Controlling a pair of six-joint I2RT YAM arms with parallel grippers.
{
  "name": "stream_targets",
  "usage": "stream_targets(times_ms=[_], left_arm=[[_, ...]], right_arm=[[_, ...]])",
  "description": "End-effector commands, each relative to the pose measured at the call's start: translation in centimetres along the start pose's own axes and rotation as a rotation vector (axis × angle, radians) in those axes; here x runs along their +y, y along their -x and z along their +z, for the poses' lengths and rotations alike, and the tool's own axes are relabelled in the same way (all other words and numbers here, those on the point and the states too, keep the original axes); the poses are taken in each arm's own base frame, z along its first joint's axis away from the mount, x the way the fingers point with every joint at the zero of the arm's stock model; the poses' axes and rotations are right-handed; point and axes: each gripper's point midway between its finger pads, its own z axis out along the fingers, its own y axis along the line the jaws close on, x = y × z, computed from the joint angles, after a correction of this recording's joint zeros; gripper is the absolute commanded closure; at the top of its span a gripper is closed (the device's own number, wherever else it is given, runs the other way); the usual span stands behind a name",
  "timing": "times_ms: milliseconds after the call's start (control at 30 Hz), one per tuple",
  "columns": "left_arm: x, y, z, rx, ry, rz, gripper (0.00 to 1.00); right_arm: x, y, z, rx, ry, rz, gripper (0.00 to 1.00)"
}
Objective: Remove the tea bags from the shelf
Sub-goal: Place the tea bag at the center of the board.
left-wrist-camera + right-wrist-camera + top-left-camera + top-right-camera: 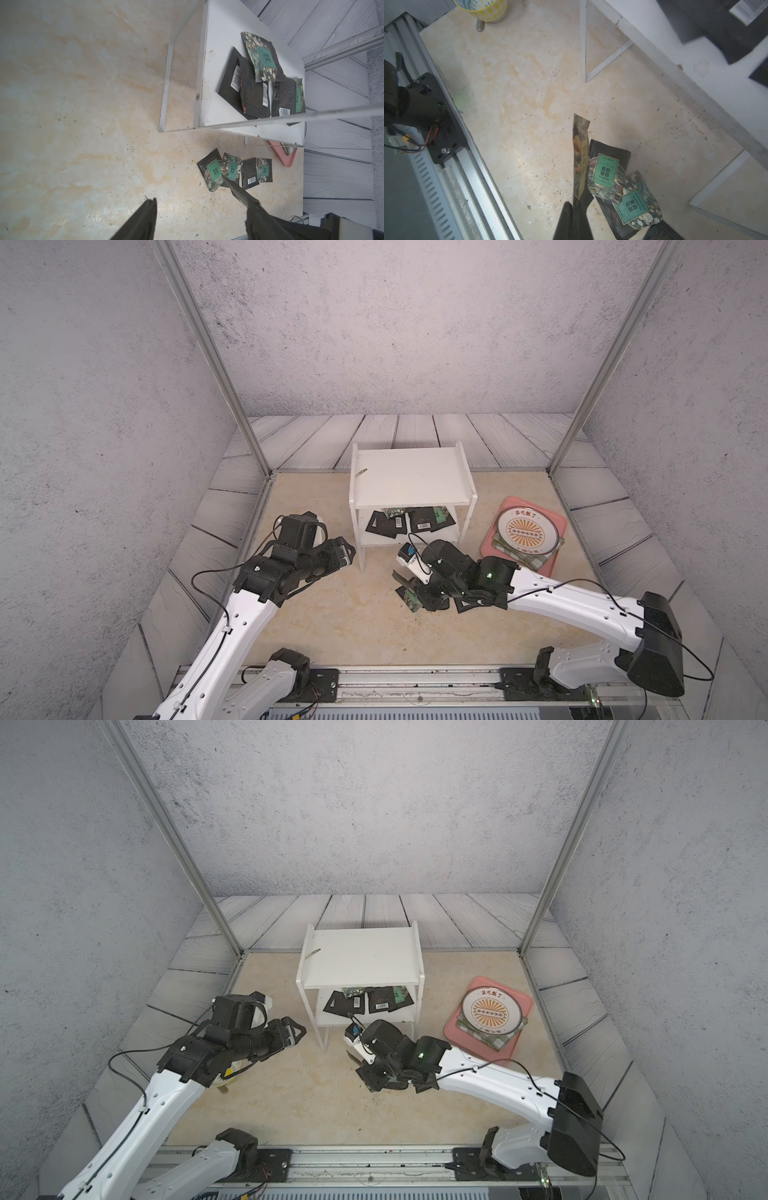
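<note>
in both top views the white shelf (409,483) (361,959) stands on the table (332,635). the shelved tea bags (409,522) (368,1002) lie on its lower board. the left claw (347,553) is beside the shelf's front left leg. the right claw (405,580) is low in front of the shelf, over the loose tea bags (409,600) on the table.

in the left wrist view, the left claw (188,188) is spread wide with nothing between its fingers. the shelved tea bags (259,83) overlap in a heap, and the loose tea bags (234,170) lie near a pink tray (283,158).

in the right wrist view, the right claw (574,204) is pinched tight on the held tea bag (580,149). that bag is seen edge-on, just beside the loose tea bags (612,180).
</note>
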Motion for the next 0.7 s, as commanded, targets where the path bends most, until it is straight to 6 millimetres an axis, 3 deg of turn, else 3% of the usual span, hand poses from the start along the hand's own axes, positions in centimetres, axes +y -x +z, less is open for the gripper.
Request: stream_targets(times_ms=[0,400,667], left_arm=[[0.9,0.0,0.4,-0.010,-0.001,-0.027,0.28],[2.6,-0.5,0.6,0.001,0.024,-0.063,0.28],[3.2,-0.6,0.9,0.005,0.032,-0.080,0.28]], right_arm=[[-1.0,0.1,1.5,-0.008,-0.075,0.012,1.00],[-1.2,-0.1,6.2,0.040,-0.153,-0.034,1.00],[0.0,-0.9,8.3,0.080,-0.136,-0.067,1.00]])
